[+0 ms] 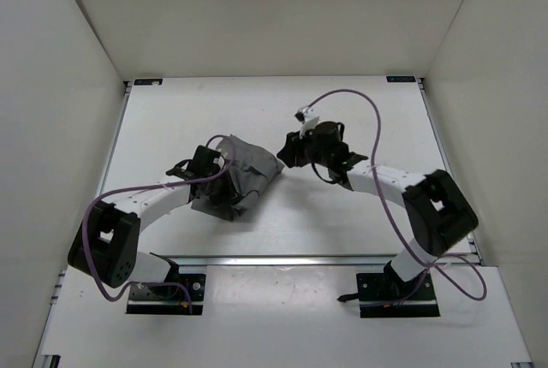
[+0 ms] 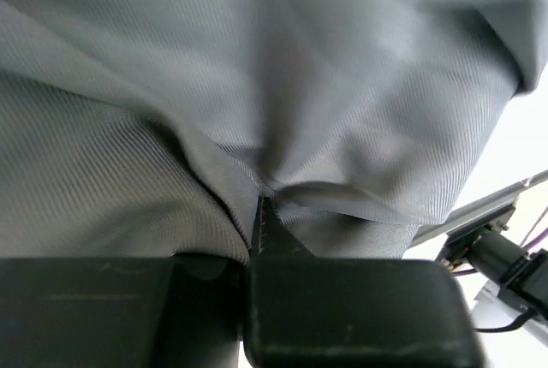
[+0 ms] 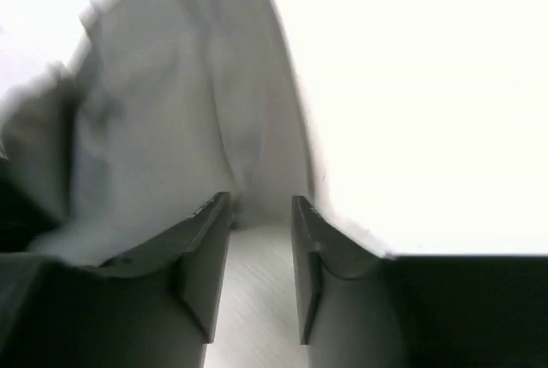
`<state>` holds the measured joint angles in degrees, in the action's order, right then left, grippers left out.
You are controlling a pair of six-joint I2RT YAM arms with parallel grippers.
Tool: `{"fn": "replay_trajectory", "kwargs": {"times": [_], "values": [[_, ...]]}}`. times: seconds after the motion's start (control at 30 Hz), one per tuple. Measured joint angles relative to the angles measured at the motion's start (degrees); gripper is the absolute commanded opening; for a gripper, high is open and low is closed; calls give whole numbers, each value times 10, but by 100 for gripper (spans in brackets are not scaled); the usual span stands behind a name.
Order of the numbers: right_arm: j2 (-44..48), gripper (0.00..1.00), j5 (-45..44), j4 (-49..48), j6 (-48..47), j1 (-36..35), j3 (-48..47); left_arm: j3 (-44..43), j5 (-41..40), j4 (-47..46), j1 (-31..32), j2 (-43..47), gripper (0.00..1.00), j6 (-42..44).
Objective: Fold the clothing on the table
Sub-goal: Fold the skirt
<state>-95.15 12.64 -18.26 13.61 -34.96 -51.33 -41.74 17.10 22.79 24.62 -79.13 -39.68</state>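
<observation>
Left claw tight on clothing

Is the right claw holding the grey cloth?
No, the right claw stands open with nothing in it, and the grey cloth lies in front of it.

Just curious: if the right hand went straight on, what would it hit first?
Most likely the clothing, just ahead of the right hand; depth is unclear.
</observation>
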Motion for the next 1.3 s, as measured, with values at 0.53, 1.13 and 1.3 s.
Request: {"fn": "replay_trajectory", "kwargs": {"times": [0.53,1.13,1.3], "values": [[59,0,78,27,11,12,-58,-3,-26,19,-41,88,86,-34],[-188,0,178,107,-3,-14,-159,125,-51,-78,-55,221,3,-108],[-183,11,197,131,-5,6,-172,167,-57,-111,-23,186,10,-114]]}}
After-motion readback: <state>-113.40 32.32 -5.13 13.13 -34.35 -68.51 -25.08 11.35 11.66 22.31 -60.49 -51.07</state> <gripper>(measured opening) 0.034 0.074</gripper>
